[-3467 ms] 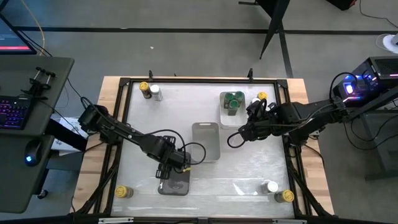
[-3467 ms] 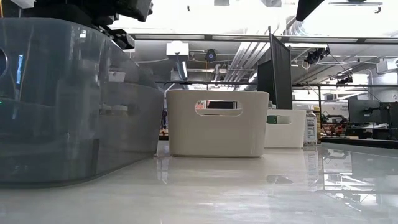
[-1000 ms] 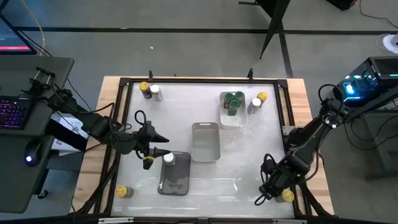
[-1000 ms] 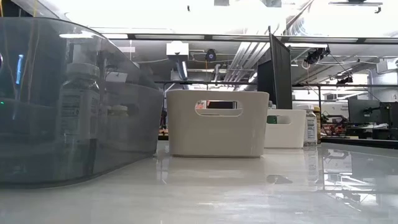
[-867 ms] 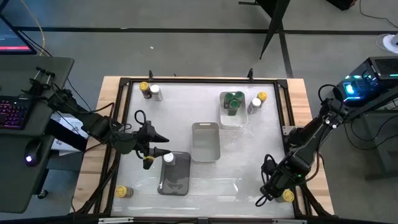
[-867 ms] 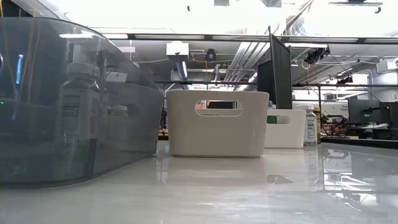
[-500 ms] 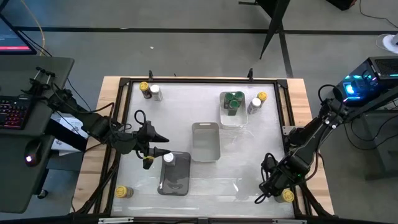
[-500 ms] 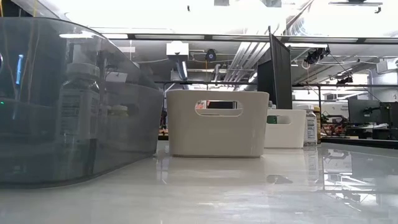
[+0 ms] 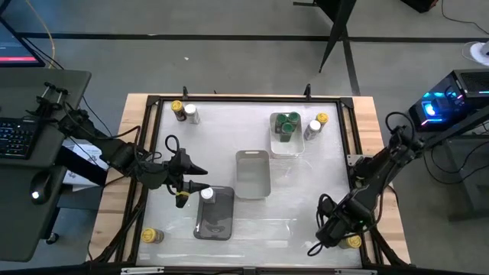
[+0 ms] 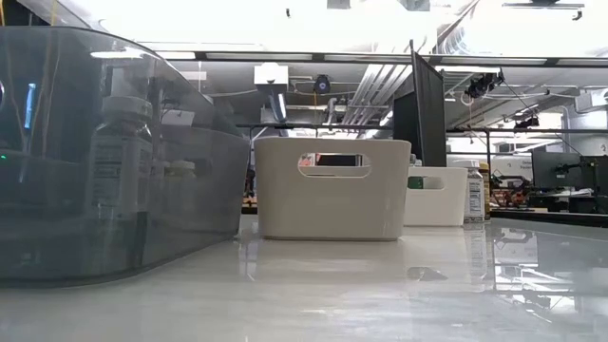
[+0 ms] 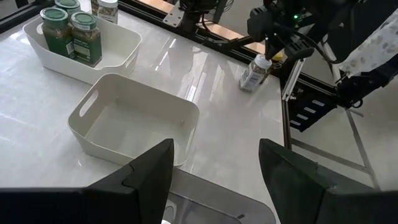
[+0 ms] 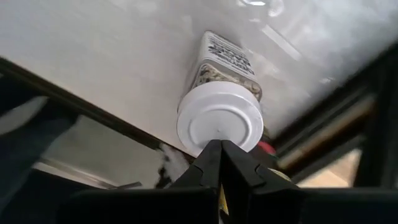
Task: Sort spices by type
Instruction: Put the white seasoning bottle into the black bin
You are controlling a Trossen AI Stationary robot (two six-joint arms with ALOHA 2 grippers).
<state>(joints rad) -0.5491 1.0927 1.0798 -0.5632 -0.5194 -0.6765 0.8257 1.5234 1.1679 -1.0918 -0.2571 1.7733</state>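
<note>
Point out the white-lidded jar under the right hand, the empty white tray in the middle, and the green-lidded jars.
white-lidded jar (image 12: 219,124), right wrist view, on its round lid.
empty white tray (image 11: 134,127), left wrist view, on its bare floor.
green-lidded jars (image 11: 85,38), left wrist view, on one jar's glass body.

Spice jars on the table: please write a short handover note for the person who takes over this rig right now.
Left end effector: open, empty, beside the grey tray.
Right end effector: at the lid of a standing white-lid jar in the near right corner; whether it holds it is unclear.
Done: green-lid jars in the far white tray; one white-lid jar in the grey tray.
Left: the middle tray is empty. Loose jars: a pair in the far left corner, a pair beside the far tray, yellow-lid ones near left and near right.
</note>
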